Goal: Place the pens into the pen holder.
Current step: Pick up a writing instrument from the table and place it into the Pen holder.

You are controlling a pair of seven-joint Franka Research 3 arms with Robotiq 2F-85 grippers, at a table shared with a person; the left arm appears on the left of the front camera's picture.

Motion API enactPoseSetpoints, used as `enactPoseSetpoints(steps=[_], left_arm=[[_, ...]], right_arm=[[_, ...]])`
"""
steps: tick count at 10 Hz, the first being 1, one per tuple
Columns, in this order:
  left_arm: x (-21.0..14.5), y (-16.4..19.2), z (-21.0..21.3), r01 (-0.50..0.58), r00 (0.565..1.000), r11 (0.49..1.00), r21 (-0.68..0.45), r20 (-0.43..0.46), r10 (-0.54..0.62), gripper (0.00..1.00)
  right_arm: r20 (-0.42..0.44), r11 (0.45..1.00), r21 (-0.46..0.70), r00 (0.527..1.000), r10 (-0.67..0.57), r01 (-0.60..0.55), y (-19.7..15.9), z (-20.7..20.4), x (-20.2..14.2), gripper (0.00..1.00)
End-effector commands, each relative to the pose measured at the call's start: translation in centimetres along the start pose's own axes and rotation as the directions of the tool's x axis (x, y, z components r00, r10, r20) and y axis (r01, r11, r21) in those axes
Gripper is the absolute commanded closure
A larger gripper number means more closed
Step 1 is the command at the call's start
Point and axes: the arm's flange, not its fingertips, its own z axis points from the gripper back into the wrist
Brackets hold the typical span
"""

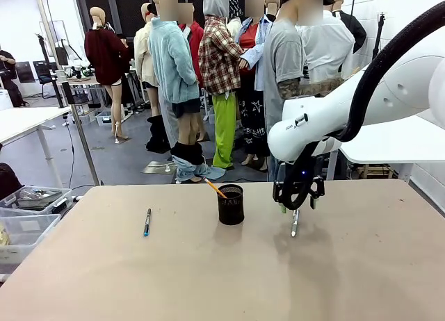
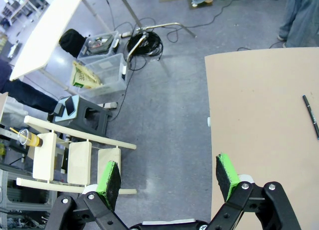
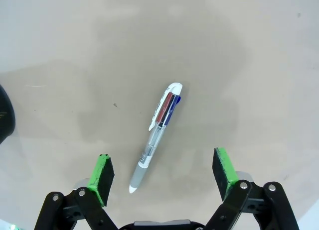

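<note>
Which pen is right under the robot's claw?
The silver-white pen, lying flat just below the open right gripper. The dark blue-ended pen lies far to the left; the orange pen stands in the pen holder.

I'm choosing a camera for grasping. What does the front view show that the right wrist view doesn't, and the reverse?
Front view: the whole black metal-mesh pen holder with an orange pen leaning in it, and a dark pen with blue ends lying to its left. Right wrist view: red and blue sliders on the silver-white pen. Both: that pen flat on the tan table, under the open right gripper.
</note>
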Motion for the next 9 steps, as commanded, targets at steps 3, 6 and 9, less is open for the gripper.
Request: enactPoseSetpoints(steps=[3, 6, 9], left_arm=[[0.0, 0.0, 0.0, 0.006, 1.0, 1.0, 0.011, -0.001, -0.006, 0.0], [0.0, 0.0, 0.0, 0.006, 1.0, 1.0, 0.011, -0.001, -0.006, 0.0], [0.0, 0.0, 0.0, 0.006, 1.0, 1.0, 0.011, -0.001, -0.006, 0.0]], right_arm=[[0.029, 0.997, 0.007, 0.997, -0.077, 0.076, 0.1, -1.9, 0.6, 0.01], [0.012, 0.998, 0.017, 0.998, -0.064, 0.064, 0.4, -2.8, 1.1, 0.01], [0.005, 1.0, -0.011, 1.0, -0.026, 0.026, 0.6, -3.1, 1.4, 0.58]])
